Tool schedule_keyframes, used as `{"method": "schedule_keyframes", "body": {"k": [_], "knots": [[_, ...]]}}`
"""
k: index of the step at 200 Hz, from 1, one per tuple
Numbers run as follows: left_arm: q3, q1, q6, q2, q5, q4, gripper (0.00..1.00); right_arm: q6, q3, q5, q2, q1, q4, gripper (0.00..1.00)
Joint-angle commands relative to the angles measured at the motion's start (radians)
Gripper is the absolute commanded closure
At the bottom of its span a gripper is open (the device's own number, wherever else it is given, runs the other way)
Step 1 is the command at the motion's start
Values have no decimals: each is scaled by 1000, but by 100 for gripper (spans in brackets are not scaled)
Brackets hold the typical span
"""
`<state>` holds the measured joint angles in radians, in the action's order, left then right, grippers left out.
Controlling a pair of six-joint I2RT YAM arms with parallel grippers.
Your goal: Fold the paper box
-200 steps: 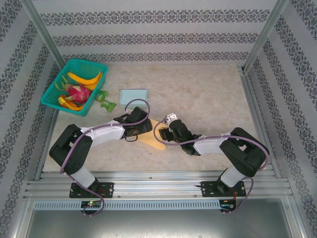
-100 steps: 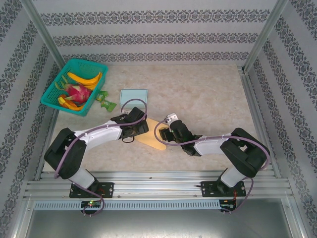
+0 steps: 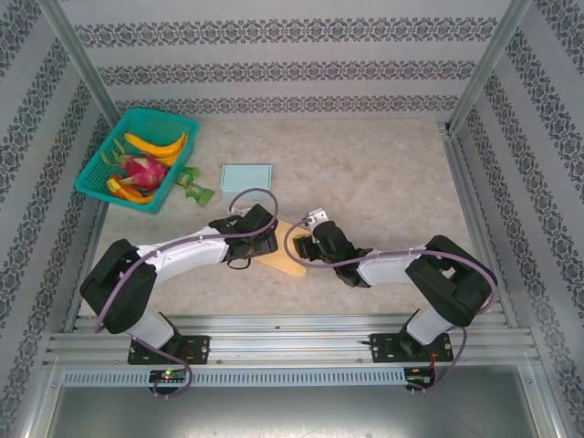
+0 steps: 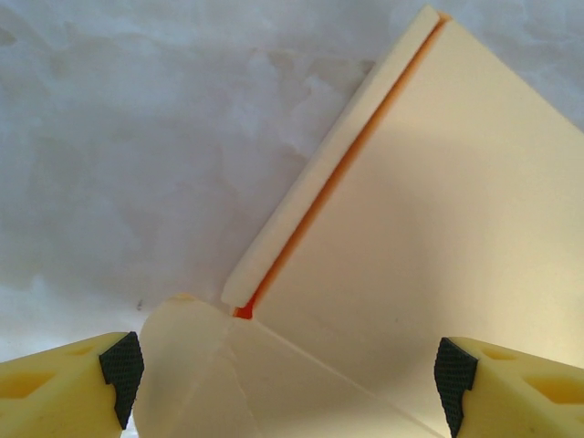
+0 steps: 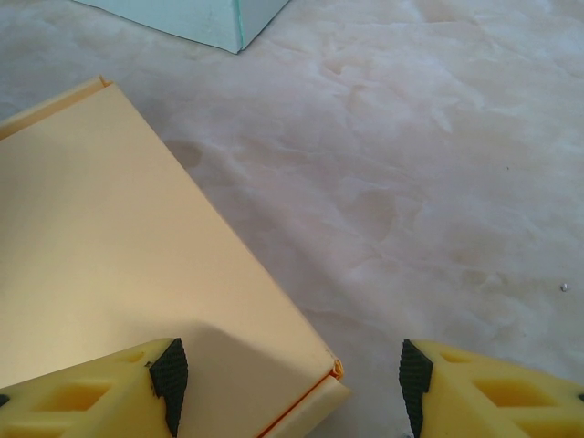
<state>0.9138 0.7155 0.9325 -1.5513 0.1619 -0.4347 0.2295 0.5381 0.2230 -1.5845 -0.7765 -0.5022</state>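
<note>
Obs., standing at the rig:

- Surface [image 3: 383, 173]: pale marbled. The green basket [image 3: 102, 178] of fruit is far left and a teal box [image 3: 246, 176] lies just beyond the work. Both are apart from the job.
- Left arm [image 3: 182, 248] and right arm [image 3: 392, 265]: both lie low and stretched inward, forearms nearly level, wrists meeting mid-surface from opposite sides.
- Paper box [image 3: 285, 251]: lies flat on the surface between the two wrists. Its long axis appears to run diagonally from far-left to near-right.
- Left gripper [image 3: 260, 239] is at the box's left edge and right gripper [image 3: 310, 245] at its right. Neither arm is clearly nearer.
- Left gripper [image 4: 289, 383]: jaws spread wide, holding nothing. The box panel [image 4: 438, 228] lies directly ahead and below.
- Right gripper [image 5: 292, 379]: jaws apart and empty, straddling the box's near corner [image 5: 109, 255].
- A narrow strip [image 4: 319, 173] is folded over along one long edge, with orange showing in the crease. A small corner flap [image 4: 192, 365] sits between the left fingertips.

Judgement: the next fold turns on that edge strip, which is ahead of the left gripper. The right one looks placed to pin the panel.
</note>
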Motion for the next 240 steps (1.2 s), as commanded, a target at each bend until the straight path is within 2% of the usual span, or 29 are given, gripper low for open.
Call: {"method": "schedule_keyframes", "body": {"k": [1,39,140,240], "knots": [[28,13,20,-31,7,-18,15,-8,-34,-10,-5,-3,96,35],[48,13,4,-74,2,-9,16,-12,-34,-14,-2,-3,96,35],[-11,6,-35,-61,-4,59,23,-49,-45,-51,0,7,85,36],[-82,-8,-61,-45,18,119,25,-93,-23,-182,-14,112,52,36]]}}
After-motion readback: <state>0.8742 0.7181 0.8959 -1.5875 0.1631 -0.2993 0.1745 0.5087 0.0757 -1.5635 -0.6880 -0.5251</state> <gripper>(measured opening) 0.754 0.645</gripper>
